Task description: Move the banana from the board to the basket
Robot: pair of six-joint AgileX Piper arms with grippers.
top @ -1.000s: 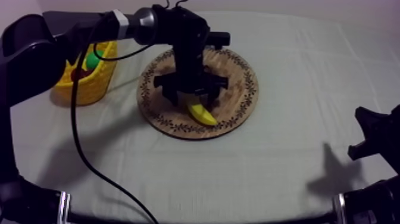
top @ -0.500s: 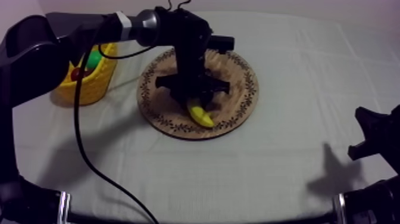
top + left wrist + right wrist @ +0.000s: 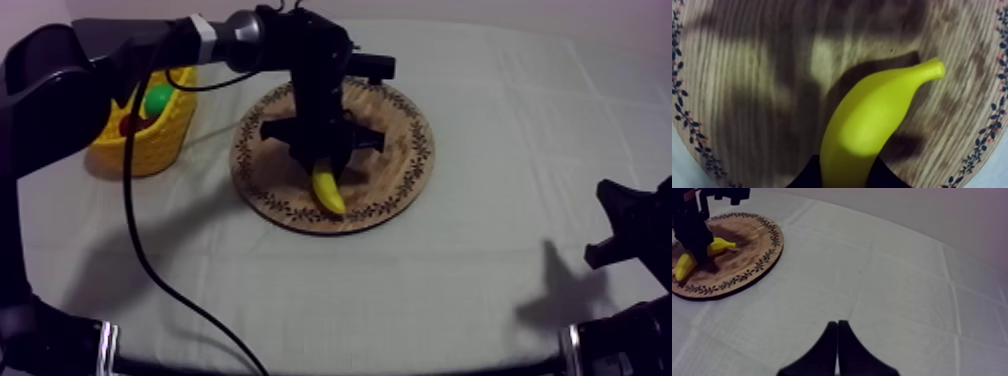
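Our left gripper point(image 3: 322, 165) stands over the middle of the wooden board point(image 3: 400, 140), its 2 black fingers point(image 3: 804, 175) closed against either flank of the banana point(image 3: 328, 190). The hold sits at the thick part of the fruit. In the left wrist view the tapered tip point(image 3: 932, 70) runs out ahead of the jaws and casts a dark shadow on the wood. We cannot tell whether the banana has left the board or rests on it.

We judge the toy banana light and fairly stiff, with a smooth, glossy skin that could slide between narrow pads. Its curve means an off-centre grip may let it swing or twist. The thick middle is the best place to take it, across its width, much as the fingers sit now.

The yellow basket point(image 3: 150, 145) stands just beside the board, on the side our left arm reaches in from. The carry we foresee is therefore short.

Our right gripper point(image 3: 837, 348) hangs well apart from the board above the open cloth, its fingers pressed together in a wedge and holding nothing.
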